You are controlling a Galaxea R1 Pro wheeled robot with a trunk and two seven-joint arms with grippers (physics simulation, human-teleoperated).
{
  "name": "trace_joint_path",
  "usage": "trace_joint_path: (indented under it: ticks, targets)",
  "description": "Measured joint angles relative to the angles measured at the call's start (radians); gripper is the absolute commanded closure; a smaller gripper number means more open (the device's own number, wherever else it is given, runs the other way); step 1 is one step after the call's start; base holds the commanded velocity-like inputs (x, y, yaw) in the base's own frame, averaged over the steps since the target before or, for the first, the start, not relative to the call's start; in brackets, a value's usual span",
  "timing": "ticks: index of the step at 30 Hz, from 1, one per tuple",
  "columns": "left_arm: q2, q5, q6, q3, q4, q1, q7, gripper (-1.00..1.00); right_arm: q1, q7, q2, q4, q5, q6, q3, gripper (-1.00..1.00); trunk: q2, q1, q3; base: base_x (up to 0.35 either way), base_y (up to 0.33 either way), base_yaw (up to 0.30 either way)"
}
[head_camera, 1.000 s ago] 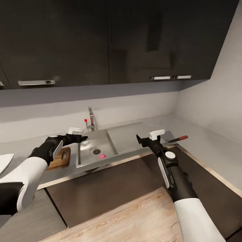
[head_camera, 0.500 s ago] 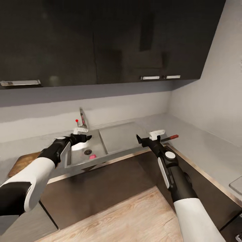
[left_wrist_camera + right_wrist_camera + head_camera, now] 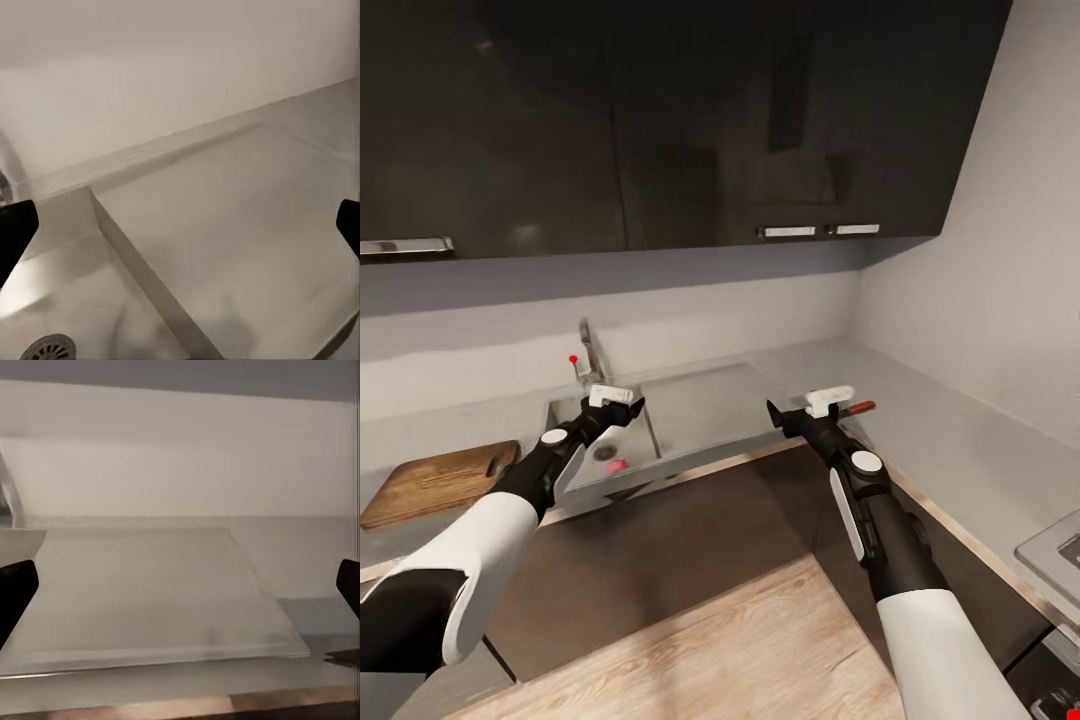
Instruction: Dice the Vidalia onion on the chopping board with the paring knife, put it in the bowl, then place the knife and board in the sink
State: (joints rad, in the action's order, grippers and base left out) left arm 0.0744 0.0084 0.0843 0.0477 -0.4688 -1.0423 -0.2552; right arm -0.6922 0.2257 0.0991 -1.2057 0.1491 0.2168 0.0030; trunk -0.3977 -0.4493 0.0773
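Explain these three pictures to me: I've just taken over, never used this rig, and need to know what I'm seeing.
It's a simulated wheeled robot with two arms. The big picture is from its head, looking down at a kitchen countertop. The left gripper hovers over the sink, where a small pink thing lies by the drain. The right gripper hangs at the counter's edge, near the paring knife. The chopping board lies further left. The other two pictures come from wrist cameras: dark fingertips at each side, jaws open, nothing held.

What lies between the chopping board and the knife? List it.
In the head view: from the chopping board, the sink basin holding the pink onion, then the steel drainboard, then the knife.
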Motion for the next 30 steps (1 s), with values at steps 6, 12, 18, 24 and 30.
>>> trace_joint_path:
  ticks: [6, 12, 18, 24, 30]
  targets:
    - [-0.007, 0.001, -0.084, 0.001, -0.088, 0.001, 0.001, -1.0, 0.0, -0.202, 0.0, 0.0, -0.001, -0.005, -0.001, -1.0, 0.0, 0.0, 0.0, 0.0, -0.004, 0.0]
    - [-0.016, 0.005, -0.097, 0.002, -0.316, 0.093, 0.0, -1.0, 0.0, -0.254, 0.0, 0.001, -0.001, -0.01, -0.002, -1.0, 0.0, 0.0, 0.0, 0.0, 0.0, 0.0]
    - [-0.016, 0.011, -0.352, 0.001, -0.693, 0.287, 0.0, -1.0, 0.0, -0.257, 0.0, 0.001, -0.001, -0.012, -0.002, -1.0, 0.0, 0.0, 0.0, 0.0, 0.0, 0.0]
    - [-0.016, 0.02, -0.441, -0.001, -0.814, 0.356, -0.001, -1.0, 0.0, -0.255, 0.0, 0.0, -0.001, -0.008, -0.002, -1.0, 0.0, 0.0, 0.0, 0.023, 0.0, 0.0]
    - [-0.016, 0.022, -0.449, -0.002, -0.838, 0.376, 0.0, -1.0, 0.0, -0.255, 0.0, 0.0, -0.001, -0.005, -0.002, -1.0, 0.0, 0.001, 0.0, 0.258, 0.0, 0.0]
